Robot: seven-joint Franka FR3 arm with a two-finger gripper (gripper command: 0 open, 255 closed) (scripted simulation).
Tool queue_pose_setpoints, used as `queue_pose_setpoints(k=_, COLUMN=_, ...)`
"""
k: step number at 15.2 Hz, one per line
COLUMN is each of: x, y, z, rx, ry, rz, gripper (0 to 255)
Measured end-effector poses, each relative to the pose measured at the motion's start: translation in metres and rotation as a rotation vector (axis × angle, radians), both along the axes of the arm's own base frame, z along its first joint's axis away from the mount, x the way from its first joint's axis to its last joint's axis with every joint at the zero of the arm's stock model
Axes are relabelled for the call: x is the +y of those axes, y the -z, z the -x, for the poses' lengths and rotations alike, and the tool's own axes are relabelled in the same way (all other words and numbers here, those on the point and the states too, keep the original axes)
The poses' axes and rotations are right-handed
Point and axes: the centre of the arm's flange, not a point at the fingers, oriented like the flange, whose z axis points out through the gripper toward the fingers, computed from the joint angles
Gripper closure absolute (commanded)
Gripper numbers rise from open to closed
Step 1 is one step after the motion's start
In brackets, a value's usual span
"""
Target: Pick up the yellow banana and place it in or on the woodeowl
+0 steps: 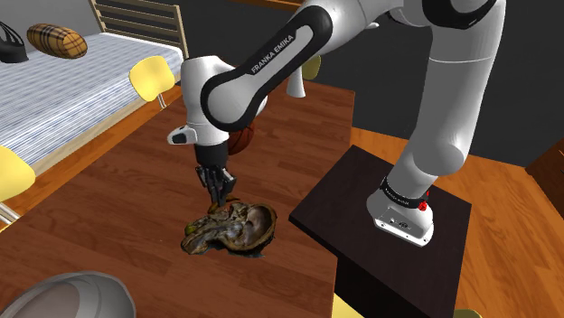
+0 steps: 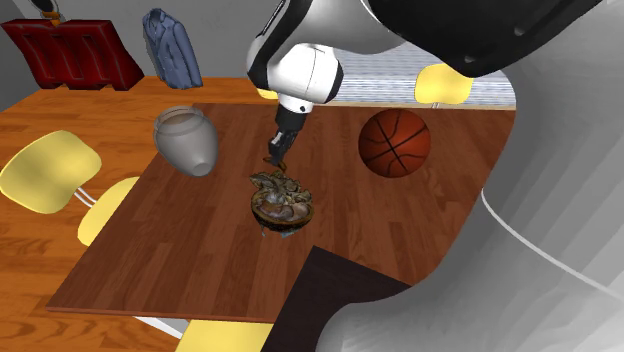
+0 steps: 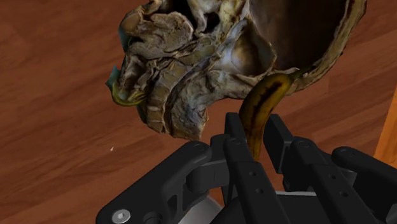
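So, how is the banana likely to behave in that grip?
The banana looks stiff: it juts from the gripper without drooping. Curved and clasped near one end, it may pivot in the grip. Its tip is at the bowl rim, so it could catch there.

A curved, brown-mottled yellow banana [image 3: 263, 102] sits clasped in the black gripper [image 3: 254, 137], its far tip at the rim of a gnarled, dark-brown craggy bowl [image 3: 184, 76] on the wooden table [image 3: 63, 127].

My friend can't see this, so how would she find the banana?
Find the brown wooden table, then the lumpy brown bowl near its middle. At the bowl's rim, the black gripper pinches the banana: the one curved, brown-spotted yellow thing.
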Motion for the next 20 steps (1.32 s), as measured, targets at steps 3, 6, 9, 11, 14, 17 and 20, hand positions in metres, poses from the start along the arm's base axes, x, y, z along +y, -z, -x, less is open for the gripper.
queue_pose_setpoints(k=3, x=0.0, y=0.016, z=0.0, rx=0.0, ry=0.001, rz=0.0, gripper=255)
queue_pose_setpoints(k=6, x=0.0, y=0.031, z=0.0, rx=0.0, ry=0.0, rz=0.0, gripper=255)
queue_pose_setpoints(k=9, x=0.001, y=0.047, z=0.001, rx=0.0, ry=0.0, rz=0.0, gripper=255)
queue_pose_setpoints(k=11, x=0.0, y=0.057, z=0.0, rx=0.0, ry=0.0, rz=0.0, gripper=255)
queue_pose_setpoints(k=14, x=0.0, y=0.065, z=0.001, rx=0.0, ry=0.0, rz=0.0, gripper=255)
queue_pose_setpoints(k=17, x=0.001, y=0.066, z=0.001, rx=0.0, ry=0.0, rz=0.0, gripper=255)
queue_pose_setpoints(k=20, x=0.0, y=0.065, z=0.0, rx=-0.002, ry=0.002, rz=-0.001, gripper=0)
